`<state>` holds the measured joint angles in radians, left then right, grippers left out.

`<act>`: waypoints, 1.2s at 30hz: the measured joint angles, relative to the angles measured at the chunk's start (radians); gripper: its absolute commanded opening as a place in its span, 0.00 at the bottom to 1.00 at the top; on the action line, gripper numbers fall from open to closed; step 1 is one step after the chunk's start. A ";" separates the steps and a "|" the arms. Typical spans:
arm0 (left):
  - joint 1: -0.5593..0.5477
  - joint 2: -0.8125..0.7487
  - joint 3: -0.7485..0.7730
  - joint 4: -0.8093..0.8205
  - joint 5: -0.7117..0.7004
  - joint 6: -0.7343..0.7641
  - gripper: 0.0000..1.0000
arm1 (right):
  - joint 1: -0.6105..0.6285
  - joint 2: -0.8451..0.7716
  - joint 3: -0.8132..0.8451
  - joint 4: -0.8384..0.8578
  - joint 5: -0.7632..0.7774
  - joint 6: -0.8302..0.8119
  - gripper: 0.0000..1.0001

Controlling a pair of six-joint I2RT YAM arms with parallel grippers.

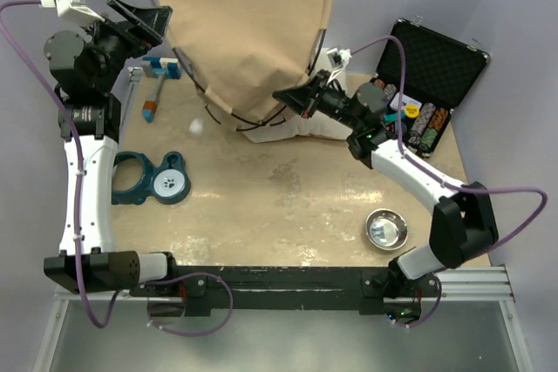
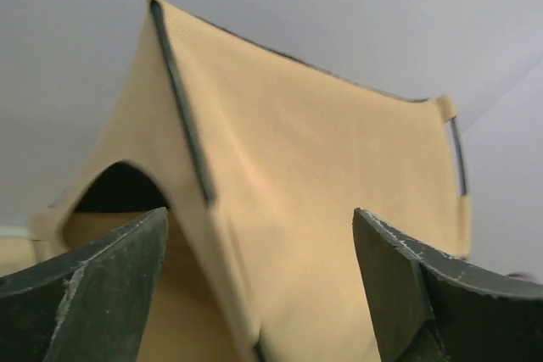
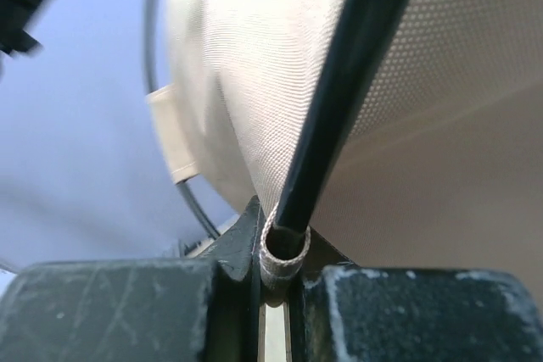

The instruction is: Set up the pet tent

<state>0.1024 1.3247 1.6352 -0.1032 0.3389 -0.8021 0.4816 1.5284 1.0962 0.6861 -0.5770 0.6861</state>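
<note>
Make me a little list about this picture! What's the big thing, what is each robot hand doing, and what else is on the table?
Big thing: pet tent, tan fabric, at the table's far side
Left gripper: open, facing the tent, holding nothing
Right gripper: shut on the pet tent's corner loop, where a dark pole ends
At the tent's near edge: white cushion
Right side: open case with chips, metal bowl
Left side: blue plastic piece

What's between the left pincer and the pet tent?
Nothing; the left wrist view shows only open air between the open left pincer and the pet tent.
</note>
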 measured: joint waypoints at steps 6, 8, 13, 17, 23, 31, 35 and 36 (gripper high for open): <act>0.000 -0.172 -0.066 0.077 0.133 0.308 0.99 | -0.031 -0.102 0.138 -0.076 0.024 0.005 0.00; 0.000 -0.265 -0.123 0.145 0.262 0.406 0.99 | -0.063 -0.111 0.198 -0.114 0.045 -0.011 0.00; -0.072 -0.423 -0.259 0.115 0.517 0.662 0.99 | -0.152 -0.106 0.343 -0.261 0.102 -0.074 0.00; -0.292 -0.399 -0.435 -0.016 0.430 0.987 1.00 | -0.174 -0.083 0.482 -0.409 0.130 -0.126 0.00; -0.512 -0.126 -0.696 0.051 0.122 1.320 1.00 | -0.166 -0.036 0.647 -0.607 0.169 -0.218 0.00; -0.643 0.224 -0.743 0.443 -0.073 1.643 1.00 | -0.167 -0.028 0.726 -0.780 0.247 -0.343 0.00; -0.674 0.422 -0.684 0.614 -0.119 1.785 1.00 | -0.167 -0.001 0.794 -0.869 0.290 -0.417 0.00; -0.680 0.468 -0.665 0.638 -0.126 1.816 1.00 | -0.167 0.010 0.821 -0.896 0.306 -0.439 0.00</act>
<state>-0.5777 1.7924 0.9703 0.5350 0.2134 1.0142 0.3149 1.5387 1.9167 -0.2096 -0.2714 0.2470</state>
